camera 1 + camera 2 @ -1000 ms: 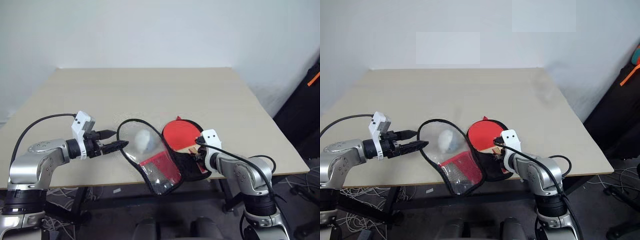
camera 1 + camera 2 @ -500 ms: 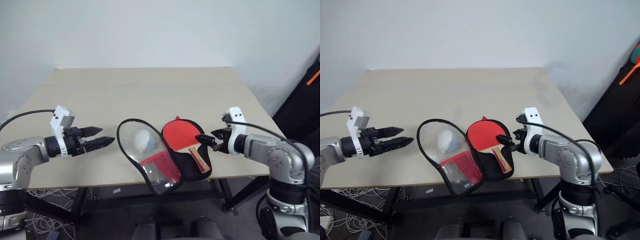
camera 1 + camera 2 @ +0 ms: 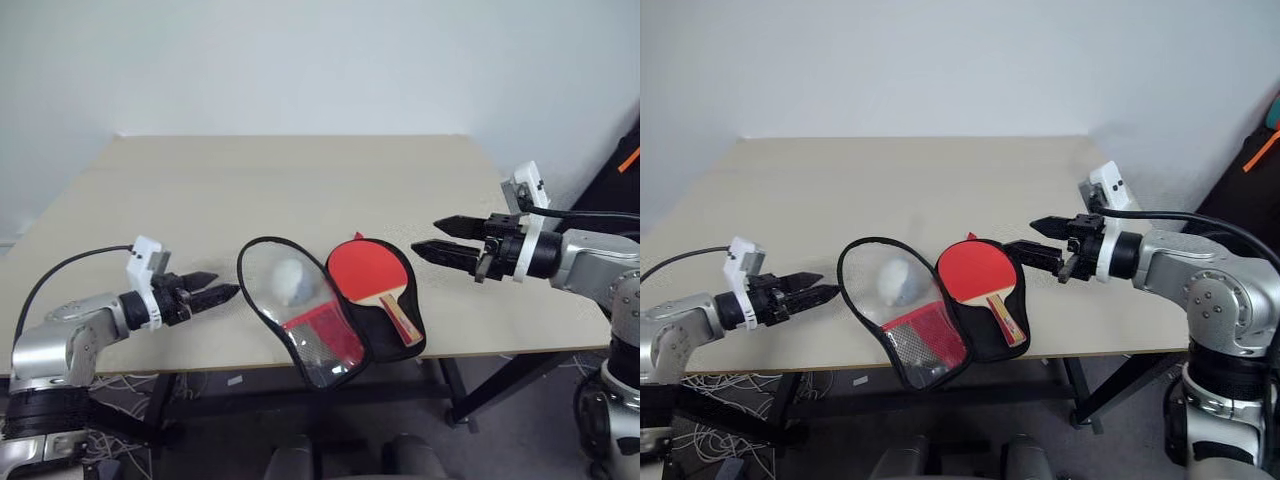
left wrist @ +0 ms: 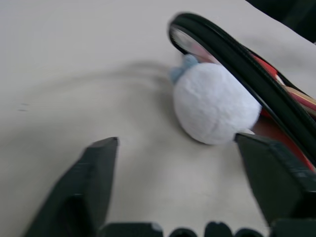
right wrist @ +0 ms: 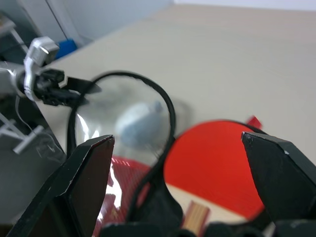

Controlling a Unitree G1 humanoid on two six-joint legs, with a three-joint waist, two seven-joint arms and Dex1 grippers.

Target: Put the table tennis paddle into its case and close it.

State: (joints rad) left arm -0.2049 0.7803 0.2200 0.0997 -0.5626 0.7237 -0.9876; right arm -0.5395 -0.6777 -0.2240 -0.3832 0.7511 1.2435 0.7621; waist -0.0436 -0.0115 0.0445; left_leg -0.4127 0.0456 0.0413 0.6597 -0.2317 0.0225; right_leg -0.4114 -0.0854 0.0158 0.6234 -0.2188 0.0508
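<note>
The table tennis paddle point(image 3: 367, 273) lies red face up on the black-lined half of the open case point(image 3: 378, 338), its striped handle point(image 3: 401, 316) pointing toward the table's front edge. The case's clear-window half point(image 3: 268, 303) is spread to the left, and a small white ball point(image 3: 290, 281) shows through it. My left gripper point(image 3: 224, 286) is open just left of the clear half's black rim, low over the table. My right gripper point(image 3: 427, 237) is open in the air, to the right of the paddle and above it, holding nothing.
The beige table point(image 3: 300, 180) stretches back to a white wall. The case's narrow end hangs over the table's front edge. A dark bag with an orange strap point(image 3: 622, 165) stands at the far right, and cables lie on the floor below.
My right gripper left the paddle's handle, opened, and rose up and to the right. The paddle stayed in the case's black half. My left gripper drew back from the rim and sank slightly.
</note>
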